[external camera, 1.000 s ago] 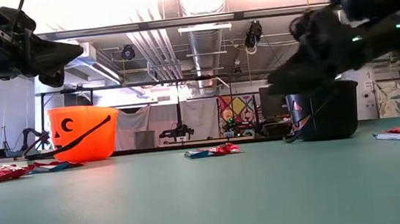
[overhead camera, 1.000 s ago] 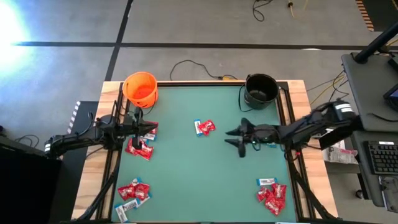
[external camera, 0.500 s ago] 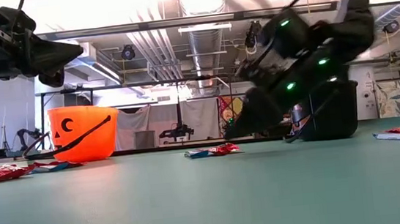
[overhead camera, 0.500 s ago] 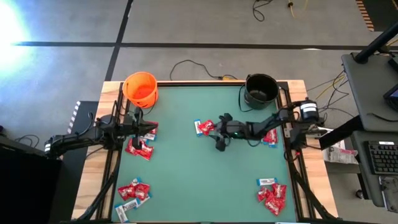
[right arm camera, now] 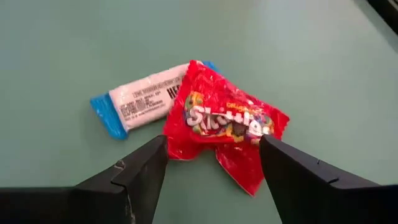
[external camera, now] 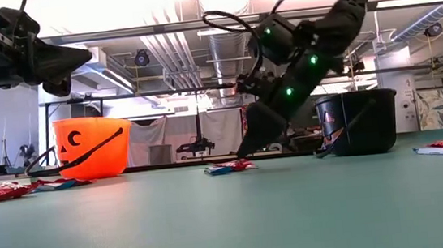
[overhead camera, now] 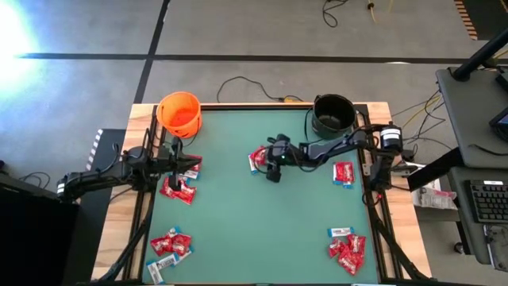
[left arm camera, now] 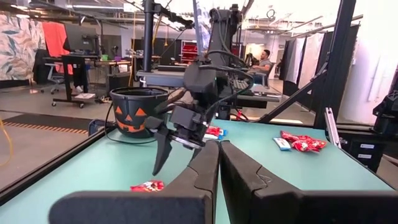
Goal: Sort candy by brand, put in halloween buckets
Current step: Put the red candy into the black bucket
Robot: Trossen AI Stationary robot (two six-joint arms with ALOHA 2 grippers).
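1. The right gripper [overhead camera: 268, 160] reaches across to the middle of the green table [overhead camera: 254, 230], its tips angled down over a two-piece candy pair; its fingers [right arm camera: 134, 177] are spread wide and hold nothing.
2. Between those fingers lies a red Skittles packet [right arm camera: 227, 127], overlapping one end of a white bar with blue ends [right arm camera: 140, 99]; both lie flat on the table.
3. Just behind the right arm, at the far right, stands the black cauldron bucket [overhead camera: 332, 116].
4. A red packet [overhead camera: 343, 172] lies on the right side, and a heap of red packets and blue-and-white bars [overhead camera: 346, 246] sits in the near right corner.
5. The left gripper [overhead camera: 181, 164] waits at the left side above a small cluster of red packets [overhead camera: 178, 189], its fingers [left arm camera: 205, 168] pressed together and empty.
6. The orange pumpkin bucket [overhead camera: 179, 114] stands at the far left; another candy heap [overhead camera: 169, 246] lies near left.
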